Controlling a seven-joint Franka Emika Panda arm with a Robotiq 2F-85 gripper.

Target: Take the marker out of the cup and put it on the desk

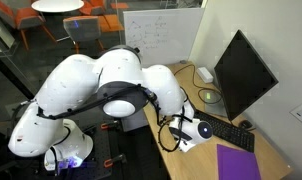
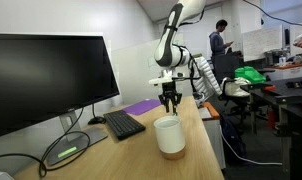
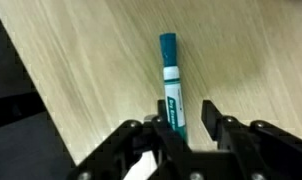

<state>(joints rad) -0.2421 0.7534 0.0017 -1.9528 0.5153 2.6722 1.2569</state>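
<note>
In the wrist view a teal-capped marker [image 3: 171, 85] with a white and teal barrel lies on the pale wood desk [image 3: 91, 60]. My gripper [image 3: 183, 118] is open and straddles the marker's near end. The marker touches one finger and there is a gap to the other. In an exterior view the small white cup [image 2: 170, 137] stands on the desk [image 2: 196, 150] in the foreground. The gripper [image 2: 170, 102] hangs low over the desk just behind it. In an exterior view the gripper [image 1: 181, 137] is down at the desk [image 1: 191, 160]. I cannot make out the cup there.
A black keyboard [image 2: 123, 124] [image 1: 231, 135] and a purple sheet [image 2: 143, 106] [image 1: 239, 162] lie beside the gripper. A large monitor [image 2: 46, 85] [image 1: 241, 72] stands at the desk's back, on a flat rectangular base [image 2: 66, 150]. A person [image 2: 220, 40] stands far behind.
</note>
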